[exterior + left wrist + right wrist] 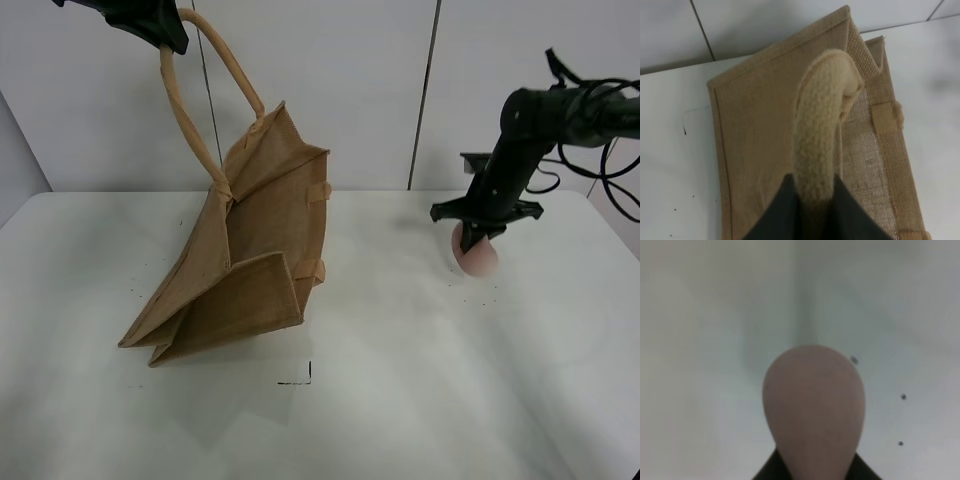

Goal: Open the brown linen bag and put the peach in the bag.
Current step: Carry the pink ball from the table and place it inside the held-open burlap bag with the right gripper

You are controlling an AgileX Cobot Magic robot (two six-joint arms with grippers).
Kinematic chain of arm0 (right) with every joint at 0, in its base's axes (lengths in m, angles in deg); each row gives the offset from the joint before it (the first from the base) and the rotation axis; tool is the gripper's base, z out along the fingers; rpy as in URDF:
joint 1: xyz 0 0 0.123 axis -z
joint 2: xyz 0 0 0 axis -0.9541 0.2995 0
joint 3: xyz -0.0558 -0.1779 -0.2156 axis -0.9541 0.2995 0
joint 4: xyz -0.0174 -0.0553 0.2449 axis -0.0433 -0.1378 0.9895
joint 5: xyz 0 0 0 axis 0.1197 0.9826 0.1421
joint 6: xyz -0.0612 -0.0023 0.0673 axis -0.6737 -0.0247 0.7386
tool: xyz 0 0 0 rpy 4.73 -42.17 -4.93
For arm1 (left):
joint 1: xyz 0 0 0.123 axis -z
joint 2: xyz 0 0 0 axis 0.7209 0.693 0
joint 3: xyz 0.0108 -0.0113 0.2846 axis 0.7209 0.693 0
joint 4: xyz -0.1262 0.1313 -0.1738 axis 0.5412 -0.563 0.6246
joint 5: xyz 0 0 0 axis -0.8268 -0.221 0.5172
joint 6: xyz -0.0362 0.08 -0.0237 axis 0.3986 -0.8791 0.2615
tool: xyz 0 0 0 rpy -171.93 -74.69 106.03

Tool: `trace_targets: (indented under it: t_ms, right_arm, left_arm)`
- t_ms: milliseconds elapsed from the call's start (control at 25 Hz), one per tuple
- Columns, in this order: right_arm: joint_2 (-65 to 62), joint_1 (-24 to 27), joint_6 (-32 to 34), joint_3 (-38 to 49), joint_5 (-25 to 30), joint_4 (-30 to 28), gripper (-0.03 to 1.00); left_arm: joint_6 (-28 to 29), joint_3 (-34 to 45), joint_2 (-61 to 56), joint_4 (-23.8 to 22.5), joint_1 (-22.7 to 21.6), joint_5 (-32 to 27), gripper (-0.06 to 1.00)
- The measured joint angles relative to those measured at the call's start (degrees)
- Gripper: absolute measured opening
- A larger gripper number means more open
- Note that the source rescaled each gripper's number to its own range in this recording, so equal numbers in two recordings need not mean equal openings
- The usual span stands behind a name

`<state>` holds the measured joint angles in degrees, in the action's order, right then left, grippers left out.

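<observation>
The left end effector [170, 38] hangs high over the left of the counter [400, 400], its dark fingers [782, 215] pressed together on the beige loop handle [195, 100] of the brown linen bag [255, 260]. Hung by that one handle, the bag leans steeply: its base edge rests on the counter toward the front left, while the lifted rim peaks near the wall and the other rim sags below it, so the mouth gapes partway toward the right. The left wrist view looks down the handle [820, 125] onto the coarse weave and the open gusset. Well apart on the right, with white counter between them, the right end effector [480, 235] points downward and pinches the peach [478, 258] — the pink fruit shows just under the black fingers, low over the counter, though I cannot tell whether its underside touches. In the right wrist view the peach [812, 410] fills the middle, with dark finger edges at either side of it. A small black corner mark [300, 378] lies on the counter just in front of the bag, a few dark specks [903, 396] dot the surface near the peach, and black cables [605, 170] loop off the right arm — pale wall panels [330, 90] with dark seams stand behind.
</observation>
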<state>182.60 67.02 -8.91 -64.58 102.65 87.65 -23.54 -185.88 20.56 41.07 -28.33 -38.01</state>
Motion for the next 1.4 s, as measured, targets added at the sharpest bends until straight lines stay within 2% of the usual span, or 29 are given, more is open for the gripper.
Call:
trace_targets:
  t_ms: [200, 400, 600, 760, 920, 1120, 1400]
  right_arm:
    - [-5.2, -2.54, -3.82, -11.96, 4.6, 8.63, 0.0]
    - [-5.85, -9.81, -4.53, -20.54, 3.14, 12.24, 0.0]
    - [-2.74, -18.39, -6.05, -21.11, -2.76, 14.79, 0.0]
    - [2.58, -22.77, -15.0, -21.11, -6.63, 17.91, 0.0]
    - [8.17, -24.66, -25.68, -21.11, -7.85, 24.52, 0.0]
    - [13.2, -25.1, -33.15, -21.11, -11.36, 33.81, 0.0]
    - [16.04, -27.66, -36.54, -21.11, -16.12, 34.92, 0.01]
  left_arm:
    - [0.0, 0.0, 0.0, 0.0, 0.0, 0.0, 0.0]
    - [0.0, 0.0, 0.0, 0.05, 0.0, 0.0, 0.0]
    - [0.0, 0.0, 0.0, 0.05, 0.0, 0.0, 0.0]
    - [0.0, 0.0, 0.0, 0.41, 0.0, 0.05, 0.0]
    - [0.0, 0.0, 0.0, 0.71, 0.0, 0.05, 0.0]
    - [0.0, 0.0, 0.0, 0.71, 0.0, 0.05, 0.0]
    - [0.0, 0.0, 0.0, 0.77, 0.0, 0.05, 0.0]
